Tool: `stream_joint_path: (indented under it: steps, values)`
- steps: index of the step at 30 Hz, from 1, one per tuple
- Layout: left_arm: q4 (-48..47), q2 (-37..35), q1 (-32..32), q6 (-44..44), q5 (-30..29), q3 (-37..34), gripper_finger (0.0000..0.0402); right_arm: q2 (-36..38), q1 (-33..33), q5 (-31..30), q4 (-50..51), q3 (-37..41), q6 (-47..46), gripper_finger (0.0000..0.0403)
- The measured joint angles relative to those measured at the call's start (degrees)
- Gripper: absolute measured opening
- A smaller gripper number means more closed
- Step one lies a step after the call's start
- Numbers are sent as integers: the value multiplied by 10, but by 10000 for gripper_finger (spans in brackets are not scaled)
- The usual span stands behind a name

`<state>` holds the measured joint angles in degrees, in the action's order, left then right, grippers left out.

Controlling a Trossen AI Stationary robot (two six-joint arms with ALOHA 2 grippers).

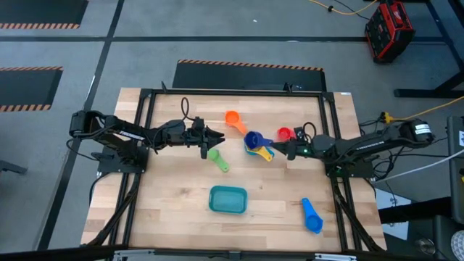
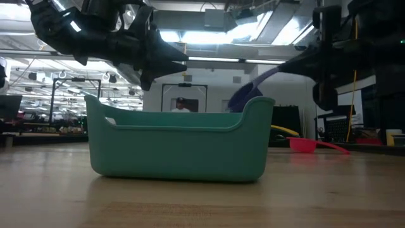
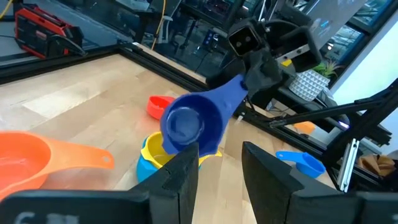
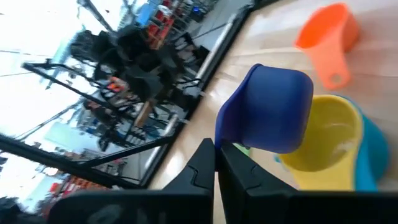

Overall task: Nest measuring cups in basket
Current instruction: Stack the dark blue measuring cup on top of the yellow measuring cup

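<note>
basket (image 2: 180, 145) on table | red cup (image 2: 304, 144) behind, right

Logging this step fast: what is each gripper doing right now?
Left gripper: open, empty, above the table near the green cup.
Right gripper: shut on the dark blue cup's handle, holding it over the yellow cup.

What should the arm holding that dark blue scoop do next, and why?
Probably lower it a little. The right gripper is shut on the handle of the dark blue cup, which hangs just above the yellow cup sitting inside the light blue cup. Easing down would seat it in that stack. The left gripper waits nearby, fingers apart.
</note>
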<state>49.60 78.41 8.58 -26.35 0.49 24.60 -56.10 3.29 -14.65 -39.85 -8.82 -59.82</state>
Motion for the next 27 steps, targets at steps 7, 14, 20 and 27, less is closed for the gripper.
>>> stream_joint_path:
  steps: [7,14,20,27]
  values:
    - [0,0,0,-1,0,0,115,-62,0,-5,-47,0,-10,6]
    - [0,0,0,-2,0,0,115,-87,0,0,-58,0,-15,15]
    - [0,0,0,-2,0,0,115,-91,-1,12,-58,0,-17,28]
    - [0,0,0,-2,0,0,115,-91,-5,13,-58,0,-17,33]
